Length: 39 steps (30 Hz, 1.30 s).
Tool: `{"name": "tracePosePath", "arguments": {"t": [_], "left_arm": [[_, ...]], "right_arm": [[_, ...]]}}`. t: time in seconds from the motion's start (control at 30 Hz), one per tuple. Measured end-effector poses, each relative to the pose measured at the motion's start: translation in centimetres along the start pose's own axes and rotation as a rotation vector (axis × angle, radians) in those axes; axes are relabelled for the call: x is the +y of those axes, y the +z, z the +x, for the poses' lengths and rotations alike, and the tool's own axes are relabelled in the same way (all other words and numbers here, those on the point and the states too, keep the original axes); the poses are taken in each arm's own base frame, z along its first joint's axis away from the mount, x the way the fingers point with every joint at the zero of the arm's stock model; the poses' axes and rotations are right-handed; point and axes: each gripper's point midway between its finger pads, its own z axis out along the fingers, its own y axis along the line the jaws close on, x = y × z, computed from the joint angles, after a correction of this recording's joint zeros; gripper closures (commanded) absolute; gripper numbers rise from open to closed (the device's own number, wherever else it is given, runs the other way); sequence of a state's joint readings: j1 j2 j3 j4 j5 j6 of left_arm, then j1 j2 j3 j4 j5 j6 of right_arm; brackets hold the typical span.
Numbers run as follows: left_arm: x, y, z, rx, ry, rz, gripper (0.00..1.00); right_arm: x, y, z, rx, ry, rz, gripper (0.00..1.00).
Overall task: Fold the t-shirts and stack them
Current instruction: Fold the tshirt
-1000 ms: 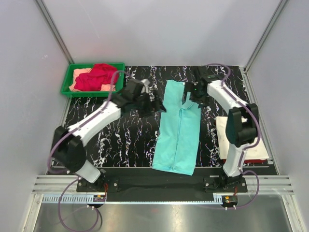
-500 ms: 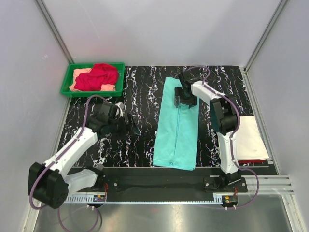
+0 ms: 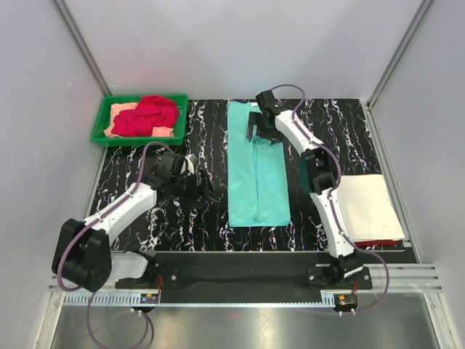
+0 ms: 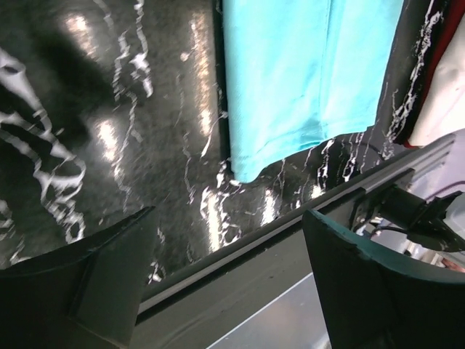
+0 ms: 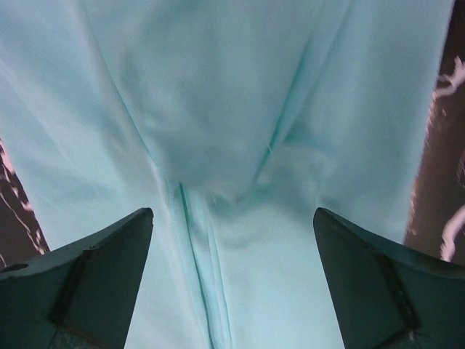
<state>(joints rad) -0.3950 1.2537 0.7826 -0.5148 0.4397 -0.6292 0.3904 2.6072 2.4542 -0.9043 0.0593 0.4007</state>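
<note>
The mint-teal cloth t-shirt [image 3: 258, 174] lies folded lengthwise into a long narrow strip in the middle of the black, white-veined marbled table [image 3: 341, 138]. It runs from the far edge toward the near edge, and a seam line runs down its length.

The right gripper [image 3: 263, 135] hangs over the far end of this strip. Its jaws stand wide with nothing clamped between them. In the right wrist view the teal cloth [image 5: 232, 109] fills the space below the right gripper [image 5: 232, 212], gathered into soft creases. Whether the fingertips touch the cloth cannot be told.

The left gripper [image 3: 205, 190] is over bare table, just to the left of the strip's near half. Its jaws are spread wide too and hold nothing. The left wrist view shows the left gripper [image 4: 229, 214] above the glossy tabletop, with the shirt's near corner [image 4: 290, 73] beyond it.

At the far left corner stands a green rectangular plastic tray [image 3: 134, 140]. It holds a crumpled red t-shirt [image 3: 149, 113] on top of a peach t-shirt [image 3: 120, 110].

At the right near side, well apart from the teal strip, a cream-white folded t-shirt [image 3: 370, 207] lies flat. The edge of a folded red t-shirt [image 3: 381, 242] shows under it.
</note>
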Motion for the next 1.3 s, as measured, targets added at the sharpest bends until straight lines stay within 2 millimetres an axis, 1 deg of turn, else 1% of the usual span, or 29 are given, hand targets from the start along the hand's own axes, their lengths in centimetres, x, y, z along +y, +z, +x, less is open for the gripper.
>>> {"name": "tracePosePath", "arguments": {"t": [0.07, 0.13, 0.17, 0.2, 0.23, 0.27, 0.3, 0.33, 0.4, 0.43, 0.47, 0.5, 0.53, 0.57, 0.63, 0.7, 0.73, 0.77, 0.8, 0.83, 0.97, 1.03, 1.17, 1.2, 1.3], "left_arm": [[-0.2, 1.3, -0.1, 0.027, -0.005, 0.019, 0.2], [-0.1, 2.8, 0.4, 0.071, -0.007, 0.015, 0.24], [-0.2, 3.6, 0.7, 0.098, -0.011, 0.014, 0.29], [-0.3, 4.4, 1.0, 0.119, -0.014, 0.013, 0.31], [-0.3, 5.1, 1.4, 0.139, -0.018, 0.011, 0.33], [-0.3, 5.7, 1.8, 0.157, -0.024, 0.01, 0.34], [-0.4, 6.2, 2.2, 0.172, -0.028, 0.006, 0.34], [-0.4, 6.8, 2.6, 0.185, -0.034, 0.002, 0.35], [-0.5, 7.6, 3.4, 0.211, -0.045, -0.006, 0.37], [-0.5, 7.9, 3.7, 0.22, -0.052, -0.012, 0.39], [-0.7, 8.1, 4.0, 0.226, -0.059, -0.014, 0.41], [-0.8, 8.3, 4.2, 0.23, -0.064, -0.017, 0.42], [-0.9, 8.4, 4.4, 0.232, -0.068, -0.019, 0.43], [-1.1, 8.5, 4.6, 0.234, -0.07, -0.022, 0.43], [-1.1, 8.6, 4.7, 0.23, -0.076, -0.029, 0.45], [-1.0, 8.8, 4.8, 0.225, -0.085, -0.037, 0.46], [-0.8, 8.9, 4.8, 0.223, -0.092, -0.042, 0.46], [-0.6, 8.9, 5.0, 0.223, -0.1, -0.05, 0.46], [-0.5, 8.9, 5.0, 0.222, -0.107, -0.055, 0.46], [-0.5, 9.0, 5.0, 0.22, -0.113, -0.057, 0.46], [-0.6, 9.1, 5.0, 0.214, -0.129, -0.057, 0.46], [-0.7, 9.2, 5.0, 0.211, -0.128, -0.053, 0.47], [-0.9, 9.4, 5.1, 0.211, -0.129, -0.048, 0.48], [-1.0, 9.4, 5.1, 0.21, -0.131, -0.048, 0.5], [-0.9, 9.5, 5.2, 0.207, -0.132, -0.049, 0.52]], "right_arm": [[-0.6, -1.4, 0.9, 0.033, -0.014, 0.017, 0.0], [-1.4, -3.9, 1.8, 0.067, -0.046, 0.034, 0.0], [-1.8, -5.5, 2.2, 0.074, -0.067, 0.037, 0.0], [-2.2, -7.4, 2.8, 0.085, -0.086, 0.037, 0.0], [-2.6, -9.6, 3.3, 0.09, -0.1, 0.029, 0.0], [-2.9, -11.2, 4.0, 0.095, -0.106, 0.015, 0.01], [-3.1, -13.2, 4.8, 0.085, -0.107, -0.018, 0.03], [-3.7, -15.4, 6.1, 0.087, -0.102, -0.047, 0.06], [-5.0, -19.1, 9.0, 0.083, -0.068, -0.124, 0.21], [-5.9, -20.5, 10.3, 0.079, -0.036, -0.159, 0.27], [-6.9, -21.4, 11.8, 0.078, 0.002, -0.193, 0.32], [-7.7, -21.7, 13.0, 0.072, 0.041, -0.225, 0.42], [-8.6, -21.7, 14.4, 0.086, 0.074, -0.232, 0.42], [-9.3, -21.2, 16.2, 0.108, 0.111, -0.246, 0.42], [-10.1, -19.7, 20.5, 0.202, 0.164, -0.257, 0.38], [-10.5, -18.4, 24.4, 0.3, 0.207, -0.26, 0.34], [-10.7, -18.1, 25.9, 0.343, 0.227, -0.26, 0.31], [-10.8, -17.8, 26.8, 0.367, 0.24, -0.259, 0.31], [-10.8, -17.6, 27.3, 0.381, 0.249, -0.259, 0.31], [-10.7, -17.4, 27.4, 0.384, 0.257, -0.265, 0.32], [-10.3, -16.4, 26.5, 0.347, 0.275, -0.299, 0.34], [-10.2, -16.0, 26.3, 0.336, 0.283, -0.314, 0.34], [-10.5, -15.4, 27.0, 0.352, 0.296, -0.308, 0.35], [-10.4, -15.3, 27.2, 0.36, 0.302, -0.313, 0.35], [-10.4, -15.3, 27.2, 0.361, 0.307, -0.324, 0.36]]}}
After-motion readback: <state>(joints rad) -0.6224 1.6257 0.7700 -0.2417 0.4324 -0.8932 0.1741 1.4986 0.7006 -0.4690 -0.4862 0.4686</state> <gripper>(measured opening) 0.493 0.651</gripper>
